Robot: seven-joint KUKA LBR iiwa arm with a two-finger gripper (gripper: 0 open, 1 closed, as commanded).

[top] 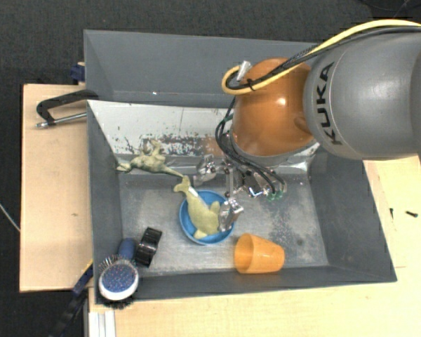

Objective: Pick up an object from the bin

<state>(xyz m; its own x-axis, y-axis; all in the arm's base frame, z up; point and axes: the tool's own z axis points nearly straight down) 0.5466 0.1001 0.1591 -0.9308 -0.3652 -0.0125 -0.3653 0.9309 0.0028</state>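
Observation:
My gripper (229, 213) reaches down at the middle of the bin, one fingertip at the right rim of a small blue bowl (189, 225) and the other behind the bowl. A pale yellow toy fish or dolphin (201, 211) lies across that bowl, just left of the fingertip at the rim. An orange plastic cup (259, 254) lies on its side to the lower right of the gripper. A small green thing (275, 195) peeks out under the wrist to the right.
A yellowish toy lizard (149, 160) lies against the back wall at the left. A black clip (148, 246) and a blue round brush (118, 279) sit in the front left corner. The orange wrist cover hides the bin's back right part.

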